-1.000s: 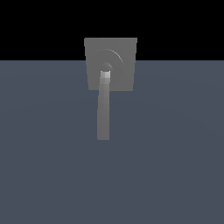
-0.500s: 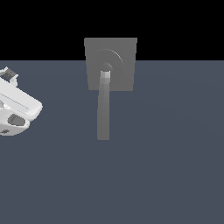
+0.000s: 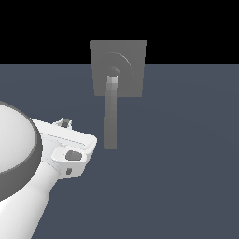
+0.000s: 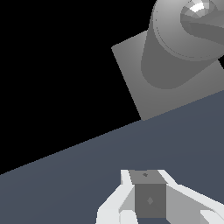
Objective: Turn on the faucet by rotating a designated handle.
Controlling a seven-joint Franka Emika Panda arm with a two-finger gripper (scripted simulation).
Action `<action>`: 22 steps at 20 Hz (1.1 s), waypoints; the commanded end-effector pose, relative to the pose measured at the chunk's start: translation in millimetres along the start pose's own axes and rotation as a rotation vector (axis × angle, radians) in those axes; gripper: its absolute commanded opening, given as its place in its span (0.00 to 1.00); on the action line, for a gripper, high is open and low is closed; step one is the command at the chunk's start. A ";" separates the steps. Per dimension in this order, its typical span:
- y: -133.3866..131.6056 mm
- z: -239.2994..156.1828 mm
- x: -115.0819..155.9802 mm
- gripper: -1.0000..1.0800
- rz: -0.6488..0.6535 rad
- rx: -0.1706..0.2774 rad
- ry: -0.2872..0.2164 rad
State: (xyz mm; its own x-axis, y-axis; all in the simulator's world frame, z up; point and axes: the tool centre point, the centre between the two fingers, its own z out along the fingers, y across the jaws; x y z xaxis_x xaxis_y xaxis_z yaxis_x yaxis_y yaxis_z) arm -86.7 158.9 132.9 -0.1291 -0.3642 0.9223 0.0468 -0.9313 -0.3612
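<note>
The faucet (image 3: 126, 63) is a matte grey square plate with raised rings, at the top middle of the exterior view. Its handle (image 3: 110, 114), a long light-grey bar with a paler upper end, runs straight down from the ring centre. My gripper (image 3: 70, 159) sits at the end of the white arm, to the exterior view's left of the handle's lower end and apart from it. In the wrist view the plate (image 4: 140, 89) and the foreshortened handle (image 4: 175, 50) lie ahead of my gripper (image 4: 148, 199), whose fingers stand apart with a dark grey block between them.
The white arm body (image 3: 18, 177) with a dark grey band fills the lower part of the exterior view's left. A flat blue-grey floor (image 3: 186, 177) spreads under everything, with black background above it.
The arm came in from the exterior view's left and has moved right, toward the handle's lower end, now looming large. The faucet and handle have not moved.
</note>
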 end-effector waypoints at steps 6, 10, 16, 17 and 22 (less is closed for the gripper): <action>70.4 -14.7 -17.3 0.00 -0.276 -0.100 -0.092; 85.7 -18.7 -19.5 0.00 -0.334 -0.122 -0.113; 87.2 -19.1 -19.6 0.00 -0.339 -0.124 -0.114; 90.4 -19.4 -18.1 0.00 -0.339 -0.124 -0.114; 106.9 -21.2 -10.7 0.00 -0.339 -0.124 -0.115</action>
State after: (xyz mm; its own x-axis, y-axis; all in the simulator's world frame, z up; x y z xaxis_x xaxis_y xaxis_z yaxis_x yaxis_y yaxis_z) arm -100.7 68.9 81.3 -0.0049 -0.0398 0.9992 -0.1008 -0.9941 -0.0401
